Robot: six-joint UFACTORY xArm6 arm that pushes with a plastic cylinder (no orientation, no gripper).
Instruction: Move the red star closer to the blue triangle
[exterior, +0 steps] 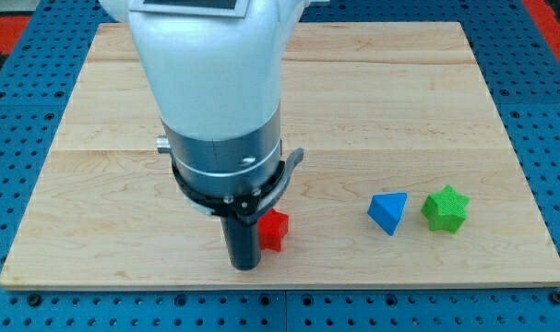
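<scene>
The red star (274, 229) lies near the view's bottom, left of centre, partly hidden by my rod. My tip (244, 266) rests on the board just left of and slightly below the red star, touching or nearly touching it. The blue triangle (388, 212) lies to the view's right of the star, about a hand's width away. A green star (445, 208) sits right next to the blue triangle on its right side.
The blocks lie on a light wooden board (372, 92) set on a blue pegboard table (547, 111). The arm's white and grey body (215, 101) covers the board's upper left middle. The board's bottom edge runs just below my tip.
</scene>
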